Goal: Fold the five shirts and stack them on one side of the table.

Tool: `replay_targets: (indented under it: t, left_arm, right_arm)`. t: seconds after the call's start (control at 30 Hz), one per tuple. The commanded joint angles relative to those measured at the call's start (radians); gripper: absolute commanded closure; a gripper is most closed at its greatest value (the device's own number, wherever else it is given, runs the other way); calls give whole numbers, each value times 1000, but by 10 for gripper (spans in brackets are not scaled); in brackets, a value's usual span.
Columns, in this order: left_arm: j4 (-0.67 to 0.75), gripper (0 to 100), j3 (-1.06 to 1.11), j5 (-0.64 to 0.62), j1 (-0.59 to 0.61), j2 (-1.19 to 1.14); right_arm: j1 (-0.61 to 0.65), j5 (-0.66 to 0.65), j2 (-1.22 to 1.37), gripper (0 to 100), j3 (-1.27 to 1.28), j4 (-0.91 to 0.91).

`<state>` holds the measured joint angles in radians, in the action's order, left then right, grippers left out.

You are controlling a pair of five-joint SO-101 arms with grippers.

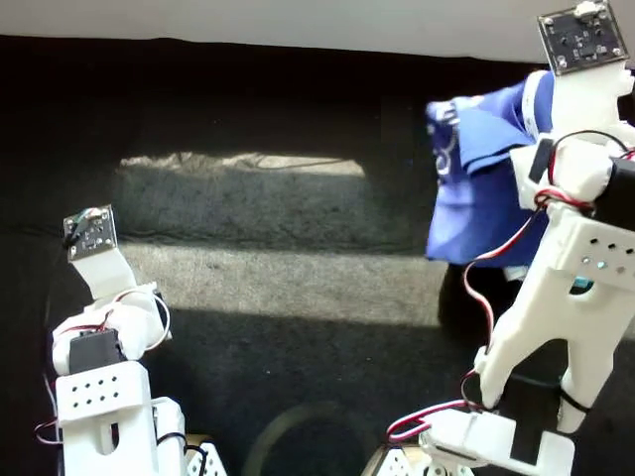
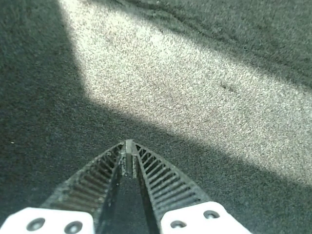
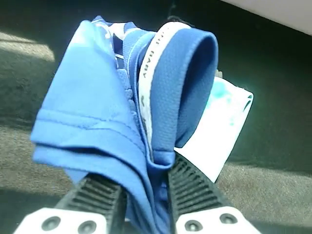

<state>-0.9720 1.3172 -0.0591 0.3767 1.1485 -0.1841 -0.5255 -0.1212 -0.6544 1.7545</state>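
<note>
**Dark felt-like table cover [image 1: 248, 109], one shirt held at two o'clock**

At two o'clock in the high view, a bunched blue knit shirt [image 1: 481, 188] [image 3: 92, 112] with a white-trimmed collar hangs from the right gripper [image 3: 139, 168]. Its ribbed black fingers [image 3: 191, 187] are clamped on a fold of the cloth. Whether the shirt's lower edge touches the table cannot be told. Just behind the shirt in the right wrist view, a white fabric piece with turquoise print [image 3: 226, 122] hangs above the cover. The white right arm [image 1: 566, 288] rises from five o'clock up to the shirt. Pale sunlit bands [image 1: 298, 288] cross the middle of the table. At eight o'clock, well apart from the shirt, stands the white left arm [image 1: 99, 387]. The left gripper [image 2: 127, 146] has its fingers pressed together on nothing, above the dark cover beside a sunlit band
</note>
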Motion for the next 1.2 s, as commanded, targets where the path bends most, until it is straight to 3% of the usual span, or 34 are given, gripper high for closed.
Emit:
replay_targets:
  t: [0.0, 0.27, 0.53, 0.67, 0.87, 1.03, 1.17]
  left_arm:
    - [15, 990, 8, 9, 4, 7]
    - [11, 990, 12, 9, 8, 12]
    - [15, 990, 12, 9, 4, 13]
    - [14, 990, 12, 9, 4, 13]
    - [17, 990, 12, 9, 5, 13]
    - [17, 990, 12, 9, 5, 13]
    - [17, 990, 12, 9, 5, 13]
  right_arm:
    - [-87, -40, 91, 992, 4, -65]
    - [-229, -170, 403, 992, -8, -318]
    - [-260, -181, 582, 992, -176, -387]
    - [-268, -180, 657, 984, -272, -380]
    - [-271, -175, 682, 792, -341, -280]
    - [-268, -170, 680, 786, -423, -217]
    - [-280, -63, 684, 786, -472, -209]
